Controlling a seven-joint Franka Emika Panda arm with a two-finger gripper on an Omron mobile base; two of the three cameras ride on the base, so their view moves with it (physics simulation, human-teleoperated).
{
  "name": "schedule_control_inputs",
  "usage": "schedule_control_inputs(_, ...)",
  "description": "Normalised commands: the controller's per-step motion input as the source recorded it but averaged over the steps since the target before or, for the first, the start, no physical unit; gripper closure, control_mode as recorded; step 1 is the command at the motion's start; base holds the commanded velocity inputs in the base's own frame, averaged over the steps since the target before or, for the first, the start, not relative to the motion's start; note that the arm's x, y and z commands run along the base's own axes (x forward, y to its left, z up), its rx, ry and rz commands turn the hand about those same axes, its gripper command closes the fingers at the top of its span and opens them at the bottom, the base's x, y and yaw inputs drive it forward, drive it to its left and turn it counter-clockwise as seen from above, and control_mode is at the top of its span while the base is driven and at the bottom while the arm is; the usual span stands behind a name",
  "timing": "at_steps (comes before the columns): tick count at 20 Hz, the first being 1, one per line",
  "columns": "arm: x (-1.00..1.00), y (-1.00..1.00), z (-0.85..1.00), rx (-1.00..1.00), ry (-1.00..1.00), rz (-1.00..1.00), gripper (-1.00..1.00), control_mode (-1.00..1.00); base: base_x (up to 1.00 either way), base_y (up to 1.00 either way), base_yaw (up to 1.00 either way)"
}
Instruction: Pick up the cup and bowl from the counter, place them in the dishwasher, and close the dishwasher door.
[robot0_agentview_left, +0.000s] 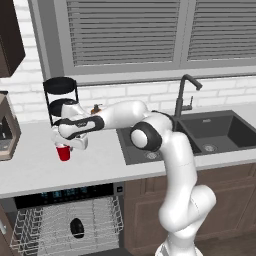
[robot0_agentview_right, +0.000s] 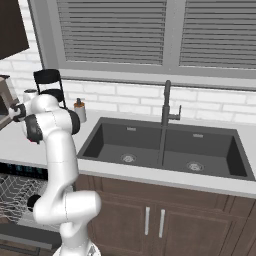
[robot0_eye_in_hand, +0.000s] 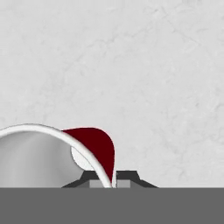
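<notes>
Light grey counter, red cup upright on it, tiered stand, soap dispenser

home kitchen, sink, faucet, open dishwasher, brick backsplash

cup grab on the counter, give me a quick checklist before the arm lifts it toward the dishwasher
1. Claw shut on the cup wall: ok, the hand view shows the white rim pinched between the two tips.
2. Cup upright: ok, it stands rim up on the counter in the left base view.
3. Grip depth: cannot tell, only the rim edge shows between the tips.
4. Dishwasher open with rack pulled out: ok.
5. Bowl already in the rack: ok, a dark round shape lies there.
6. Free rack space beside the bowl: ok.
</notes>
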Motion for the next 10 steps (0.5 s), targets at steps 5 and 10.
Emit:
schedule_control_inputs(5,-0.62,-0.09,0.00,0.00,-0.03,0.00,1.00,-1.00,0.00,0.00,0.00)
schedule_control_inputs(10,-0.96,-0.24,0.00,0.05,-0.10,0.00,1.00,-1.00,0.00,0.00,0.00)
